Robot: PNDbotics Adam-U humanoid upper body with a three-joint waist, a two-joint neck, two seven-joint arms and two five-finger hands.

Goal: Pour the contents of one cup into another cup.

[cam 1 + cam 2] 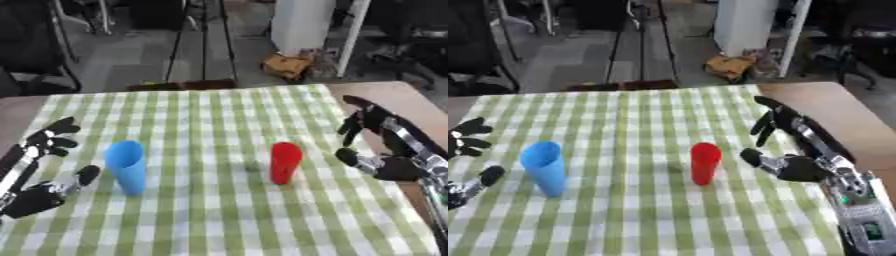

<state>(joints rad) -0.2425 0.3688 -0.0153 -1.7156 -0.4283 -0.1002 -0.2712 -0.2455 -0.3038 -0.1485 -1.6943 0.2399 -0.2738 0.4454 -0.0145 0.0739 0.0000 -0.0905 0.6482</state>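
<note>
A red cup (284, 162) stands upright on the green-and-white checked tablecloth (210, 120), a little right of the middle of the table, and a blue cup (127, 166) stands upright well to its left, at about the same depth. The two cups are clearly apart, with bare cloth between them, and nothing touches either one. What either cup contains cannot be made out from these views. The robot's right hand (791, 150) sits just to the right of the red cup, near it but not in contact, its palm turned toward the cup; the fingers (765, 125) are spread apart and extended, and the thumb juts out toward the cup lower down, so the hand is holding nothing. The left hand (45, 165) sits to the left of the blue cup at the cloth's left edge, likewise spread and empty, with its thumb close to the blue cup though not touching it. The cloth covers most of a wooden table (398, 95), whose bare brown surface shows along the right side. Beyond the far edge lies a grey floor with a white cabinet (302, 22) and a brownish bundle (287, 65) beside it.
</note>
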